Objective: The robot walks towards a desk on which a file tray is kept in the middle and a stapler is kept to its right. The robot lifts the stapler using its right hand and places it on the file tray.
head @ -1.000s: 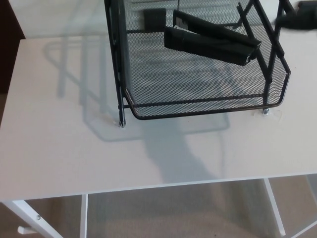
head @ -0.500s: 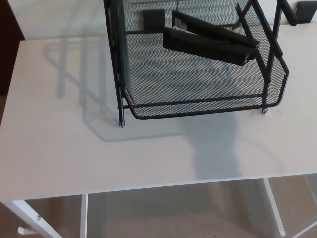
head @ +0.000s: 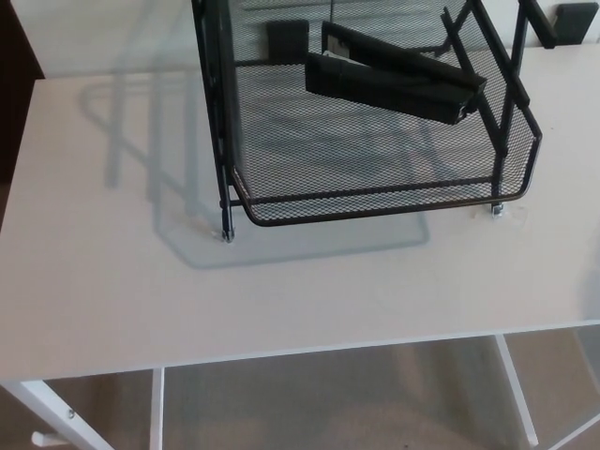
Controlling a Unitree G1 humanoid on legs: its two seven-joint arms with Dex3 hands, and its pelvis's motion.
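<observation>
On the white desk (head: pixel 112 281) stands the black mesh file tray (head: pixel 375 208), its thin feet touching the desktop and its top cut off by the upper edge of the view; inside it, on the mesh floor toward the back right, lies the black stapler (head: pixel 394 80), flat and set at a slant, clear of the front rim; behind the mesh sits a small black block (head: pixel 287 39), too dim to identify; at the top right corner a dark shape (head: pixel 574 21) is cut by the frame edge and cannot be made out; the tray's grey shadow (head: pixel 141 141) falls across the desk to the left; below the front edge show the white frame bars (head: pixel 157 408) and beige carpet (head: pixel 328 403); nothing lies across the bare desktop in front of the tray; neither robot hand shows, so whether either is open or closed cannot be told; compared with half a second ago, the broad soft shadow that crossed the front of the desk is gone, the whole view has shifted slightly, and the stapler lies as it did; no brand, label or writing can be read.
</observation>
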